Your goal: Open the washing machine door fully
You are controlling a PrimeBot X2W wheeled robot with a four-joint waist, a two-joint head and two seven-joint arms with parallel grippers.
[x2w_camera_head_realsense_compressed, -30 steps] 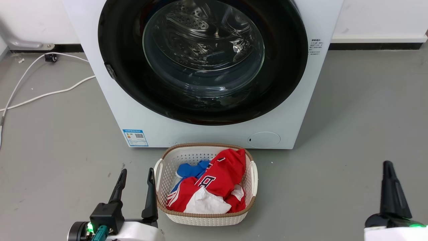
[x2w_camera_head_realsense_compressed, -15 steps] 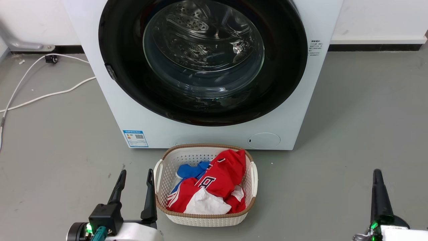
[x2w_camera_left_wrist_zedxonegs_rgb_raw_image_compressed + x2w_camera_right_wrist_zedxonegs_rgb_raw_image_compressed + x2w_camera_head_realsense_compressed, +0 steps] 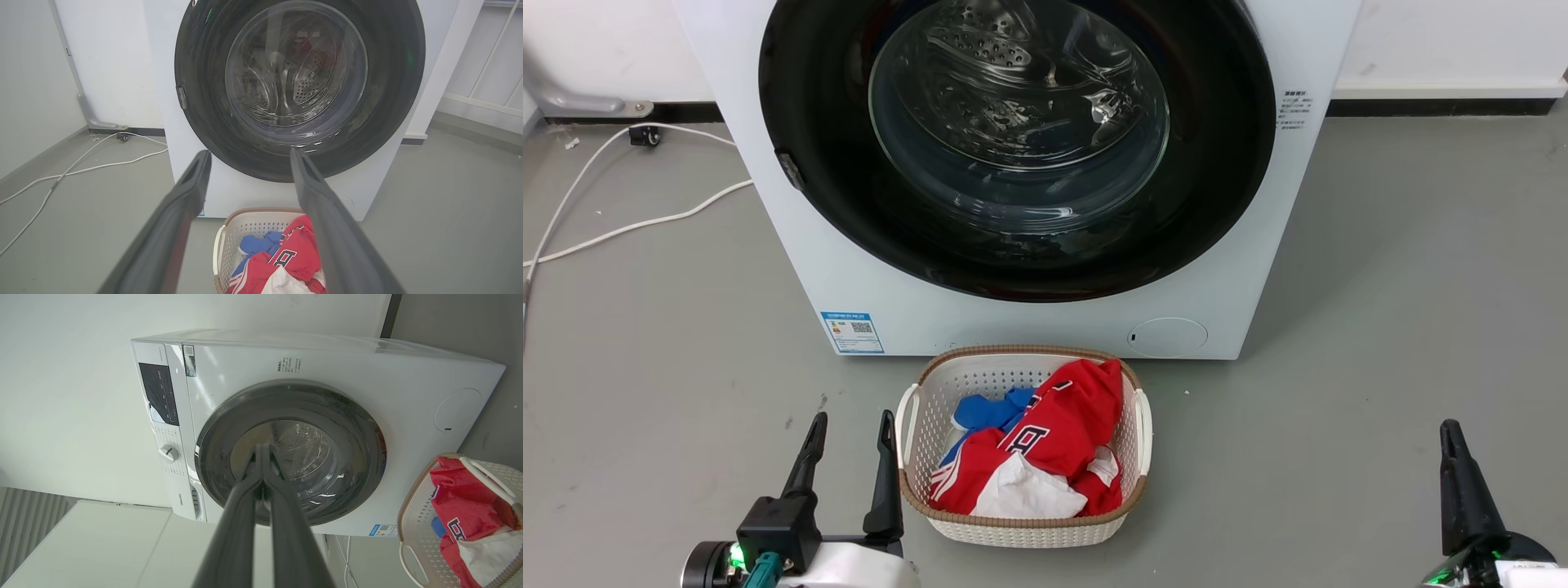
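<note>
The washing machine (image 3: pixel 1013 331) is a white front-loader standing at the top centre of the head view. The washing machine door (image 3: pixel 1209 204), a glossy black disc with a clear glass bowl, lies flush against its front, with a small grey metal piece (image 3: pixel 790 170) on its left edge. My left gripper (image 3: pixel 853 418) is low at the left, open and empty, well short of the machine. From the left wrist, the left gripper (image 3: pixel 249 152) points at the door (image 3: pixel 384 102). My right gripper (image 3: pixel 1447 429) is low at the right. The right gripper (image 3: pixel 261 446) is shut on nothing, aimed at the door (image 3: pixel 359 428).
A white laundry basket (image 3: pixel 1021 353) with a brown rim holds red, blue and white clothes on the grey floor, just in front of the machine and between my arms. White cables (image 3: pixel 645 220) run over the floor at the left. A wall stands behind the machine.
My right gripper has sunk toward the bottom edge of the head view and a little to the left. The left gripper has barely moved. The whole view has shifted slightly.
</note>
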